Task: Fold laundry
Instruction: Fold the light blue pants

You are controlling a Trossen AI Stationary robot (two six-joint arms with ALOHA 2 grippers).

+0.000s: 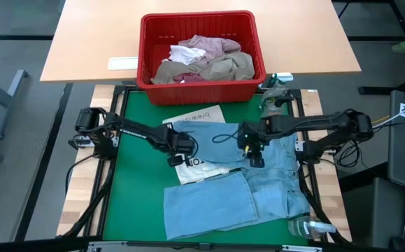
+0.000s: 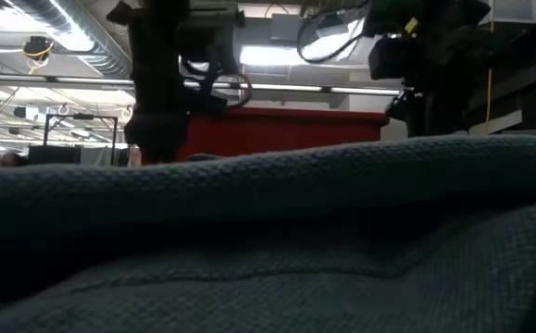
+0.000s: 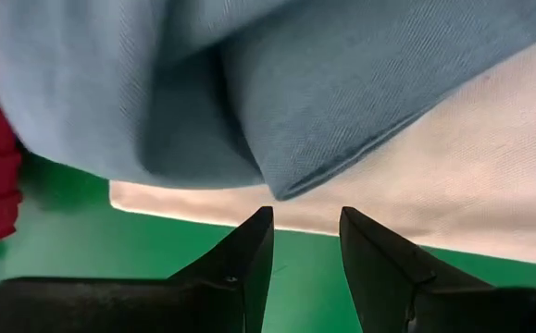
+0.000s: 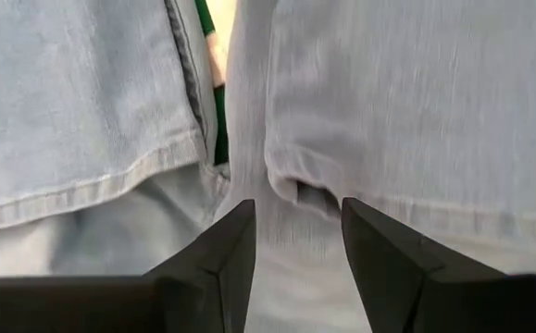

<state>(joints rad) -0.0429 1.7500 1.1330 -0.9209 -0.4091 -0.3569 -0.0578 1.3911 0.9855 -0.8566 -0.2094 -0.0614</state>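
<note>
Light blue jeans (image 1: 258, 182) lie partly folded on the green mat (image 1: 136, 140), over a white printed cloth (image 1: 199, 117). Both legs point toward the left edge. My left gripper (image 1: 177, 159) hovers open at the jeans' left edge; in its wrist view (image 3: 306, 240) a folded denim corner (image 3: 342, 83) and the white cloth (image 3: 490, 166) lie just beyond the fingertips. My right gripper (image 1: 256, 159) hangs open over the middle of the jeans, pointing down at a seam (image 4: 297, 190). More laundry, pink and khaki, sits in the red basket (image 1: 146, 49).
The red basket stands on the wooden table beyond the mat's far edge. A spray bottle (image 1: 275, 84) stands at the mat's far right corner and a clear bottle (image 1: 307, 227) lies at its near right. In the low view denim (image 2: 268, 231) fills the foreground.
</note>
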